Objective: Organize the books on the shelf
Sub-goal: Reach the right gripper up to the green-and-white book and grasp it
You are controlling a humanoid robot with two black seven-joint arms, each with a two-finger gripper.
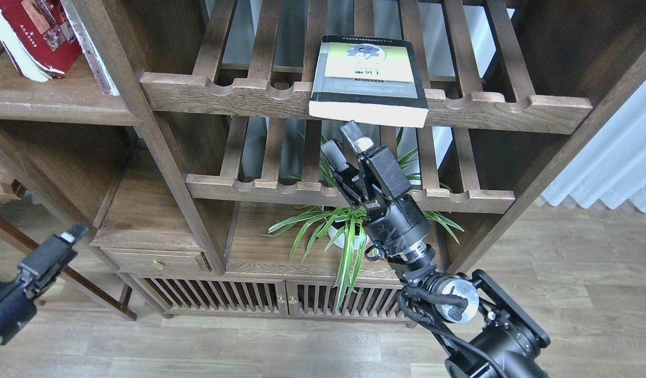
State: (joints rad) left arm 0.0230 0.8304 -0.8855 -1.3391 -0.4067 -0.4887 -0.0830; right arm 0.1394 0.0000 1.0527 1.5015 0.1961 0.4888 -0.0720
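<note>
The thick black-edged book with the yellow-green cover point(369, 79) lies flat on the upper slatted rack point(364, 102), its page edge overhanging the front rail. My right gripper point(342, 140) is open and empty just below that front edge, not touching it. The red book with photos point(36, 32) and a pale book point(94, 58) lean on the solid dark-brown shelf point(55, 107) at the upper left. My left gripper point(65, 241) is low at the left, far from the books; its fingers cannot be told apart.
A second slatted rack point(349, 194) runs behind my right gripper. A potted spider plant point(349, 231) stands on the board below it. A small drawer point(155, 260) and slatted cabinet doors point(281, 299) are lower down. A white curtain point(611, 157) hangs at the right.
</note>
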